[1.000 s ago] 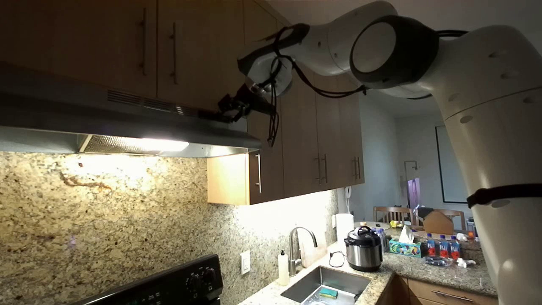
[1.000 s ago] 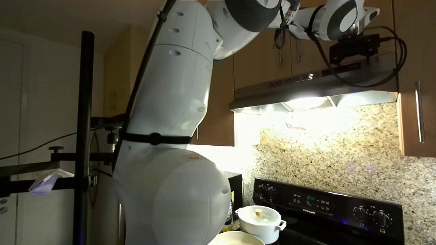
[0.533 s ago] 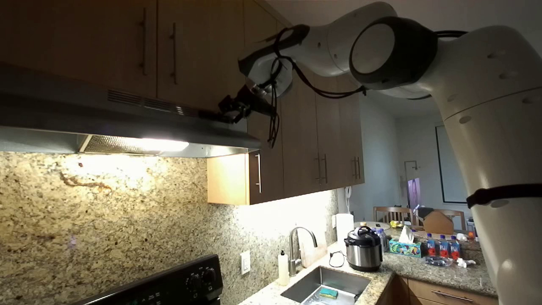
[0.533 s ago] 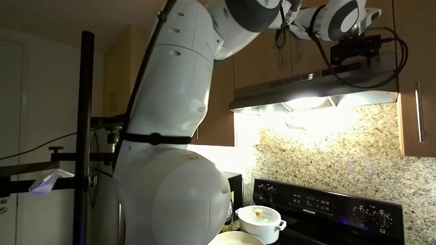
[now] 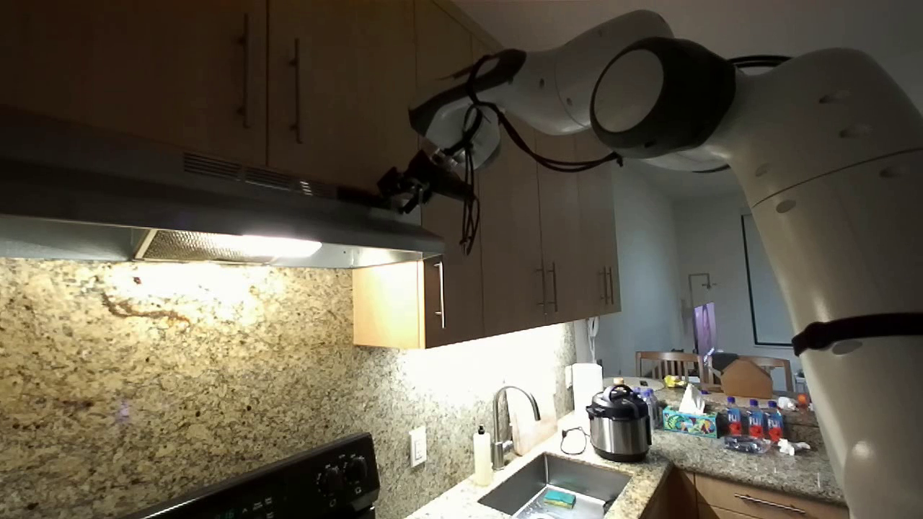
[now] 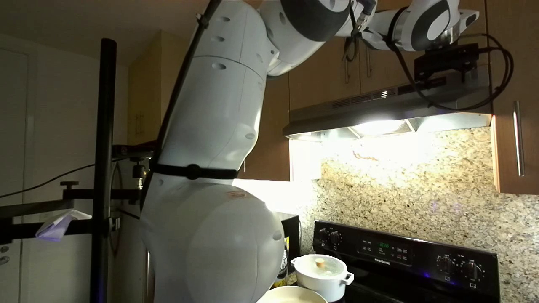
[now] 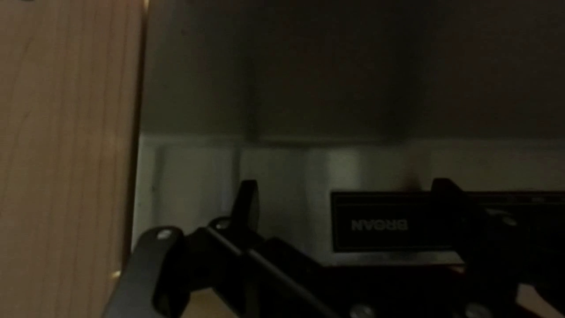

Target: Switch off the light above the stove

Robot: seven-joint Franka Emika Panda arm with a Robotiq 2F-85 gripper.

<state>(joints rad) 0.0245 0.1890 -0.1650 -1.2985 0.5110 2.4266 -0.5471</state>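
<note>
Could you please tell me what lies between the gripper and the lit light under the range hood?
In an exterior view, the range hood's front lies between the gripper and the lit light.

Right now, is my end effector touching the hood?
Cannot tell: in every view the end effector overlaps the hood, but none plainly shows contact or gap.

- The range hood [image 5: 216, 205] ran off the left edge in an exterior view.
- In the wrist view, a finger [image 7: 446, 201] hid part of the BROAN strip [image 7: 375, 241].
- The strip's smaller marks [image 7: 537, 199] were too blurred to read.
</note>
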